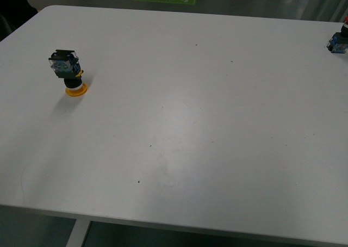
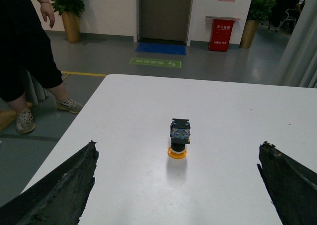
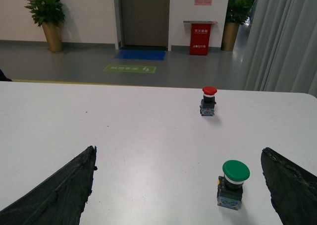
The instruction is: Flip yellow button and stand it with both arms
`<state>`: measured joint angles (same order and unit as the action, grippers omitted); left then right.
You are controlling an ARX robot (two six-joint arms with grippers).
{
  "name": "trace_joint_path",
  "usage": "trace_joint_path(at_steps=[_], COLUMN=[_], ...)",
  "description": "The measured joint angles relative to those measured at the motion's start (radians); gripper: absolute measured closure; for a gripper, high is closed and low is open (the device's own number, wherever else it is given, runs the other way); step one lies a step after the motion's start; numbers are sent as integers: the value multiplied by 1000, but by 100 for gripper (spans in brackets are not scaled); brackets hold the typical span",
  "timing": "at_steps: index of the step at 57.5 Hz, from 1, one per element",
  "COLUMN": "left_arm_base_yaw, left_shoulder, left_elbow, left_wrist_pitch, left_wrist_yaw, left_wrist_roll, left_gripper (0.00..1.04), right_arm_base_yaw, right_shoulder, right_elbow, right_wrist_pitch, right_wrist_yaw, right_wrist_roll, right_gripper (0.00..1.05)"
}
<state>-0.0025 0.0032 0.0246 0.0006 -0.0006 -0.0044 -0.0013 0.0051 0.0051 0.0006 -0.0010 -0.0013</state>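
1. The yellow button stands on the white tabletop close to its left edge, nearer the far-left corner than the near one; its orange-yellow cap is down on the surface and the black-blue contact block with the clear part is uppermost; nothing touches it.
2. The left claw has its two black fingers spread wide apart; it grips nothing; in the left wrist view the yellow button sits out ahead, centred in the gap and well clear of both fingers.
3. The right claw is likewise spread wide and holds nothing; its fingers are apart from every object.
4. Ahead of the right claw a green button stands upright, cap on top, near one finger but not touching it; a red button stands upright further on, towards the far edge.
5. In the front view the red button sits at the right edge near the far-right corner, well apart from the yellow button; neither arm shows in that view.
6. Whether the fingertips rest on the tabletop cannot be told.
7. A person in black stands on the floor beyond the tabletop's left edge.
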Motion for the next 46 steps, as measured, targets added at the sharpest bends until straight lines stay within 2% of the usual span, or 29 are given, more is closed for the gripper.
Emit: trace_joint_path(at_steps=[46], left_arm_base_yaw=[0], left_shoulder=[0], left_elbow=[0], left_wrist_pitch=[0], left_wrist_yaw=[0], left_wrist_roll=[0], left_gripper=[7], right_arm_base_yaw=[0], right_shoulder=[0], right_elbow=[0], right_wrist_pitch=[0], right_wrist_yaw=[0], right_wrist_roll=[0], right_gripper=[7])
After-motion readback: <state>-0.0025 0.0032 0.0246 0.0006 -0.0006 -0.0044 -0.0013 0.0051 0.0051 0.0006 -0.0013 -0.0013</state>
